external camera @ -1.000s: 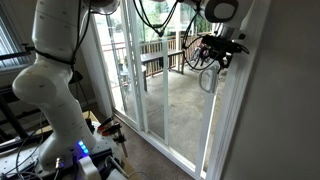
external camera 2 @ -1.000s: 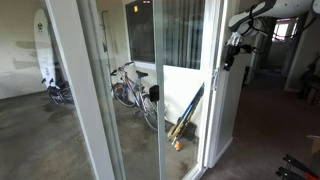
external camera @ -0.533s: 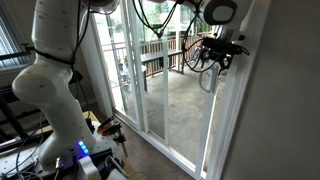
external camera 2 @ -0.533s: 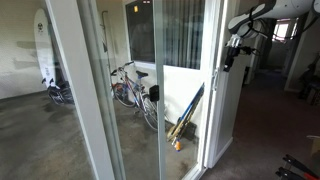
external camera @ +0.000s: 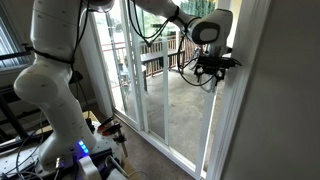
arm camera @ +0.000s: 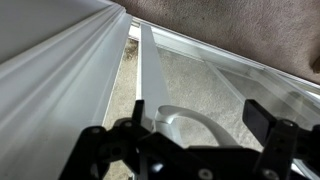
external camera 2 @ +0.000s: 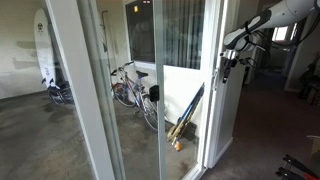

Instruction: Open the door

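In an exterior view the gripper sits at the handle edge of the door, upright in its track; in the wrist view, jaws stand wide apart, flanking the grey loop handle, holding nothing.

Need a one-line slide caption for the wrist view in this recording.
Wrist view: open Robotiq gripper straddles the grey loop handle on the white-framed sliding glass door.

Door: white frame, clear glass. Handle: pale grey. Fingers: black. Arm: glossy white, with a blue light at the base. Balcony floor: mottled grey. Carpet: brown-grey, speckled.
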Controlling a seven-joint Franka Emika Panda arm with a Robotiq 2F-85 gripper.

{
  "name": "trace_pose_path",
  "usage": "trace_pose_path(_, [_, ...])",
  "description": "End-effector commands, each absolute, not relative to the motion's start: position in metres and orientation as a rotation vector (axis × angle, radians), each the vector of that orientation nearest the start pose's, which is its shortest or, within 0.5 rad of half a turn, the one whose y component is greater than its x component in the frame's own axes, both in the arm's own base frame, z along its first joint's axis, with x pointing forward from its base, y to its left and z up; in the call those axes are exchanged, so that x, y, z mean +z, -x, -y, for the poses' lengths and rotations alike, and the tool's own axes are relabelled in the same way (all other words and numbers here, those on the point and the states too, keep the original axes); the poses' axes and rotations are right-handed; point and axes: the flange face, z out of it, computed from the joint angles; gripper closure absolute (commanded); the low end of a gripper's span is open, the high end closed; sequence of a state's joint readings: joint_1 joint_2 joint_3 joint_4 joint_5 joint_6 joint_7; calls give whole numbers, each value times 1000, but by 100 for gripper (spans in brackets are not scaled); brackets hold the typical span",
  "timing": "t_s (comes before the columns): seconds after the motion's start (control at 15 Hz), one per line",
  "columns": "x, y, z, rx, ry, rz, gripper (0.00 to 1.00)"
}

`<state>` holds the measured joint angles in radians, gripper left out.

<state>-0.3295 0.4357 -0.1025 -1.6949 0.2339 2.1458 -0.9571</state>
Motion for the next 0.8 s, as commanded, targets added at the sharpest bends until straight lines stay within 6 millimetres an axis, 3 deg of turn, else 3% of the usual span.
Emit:
trace_pose_path(0.0, [351, -601, 255, -267, 2964, 664, 0])
trace_pose_path(0.33, [362, -592, 244, -429, 2838, 677, 0])
trace_pose_path(0.73, [396, -582, 247, -583, 2799, 601, 0])
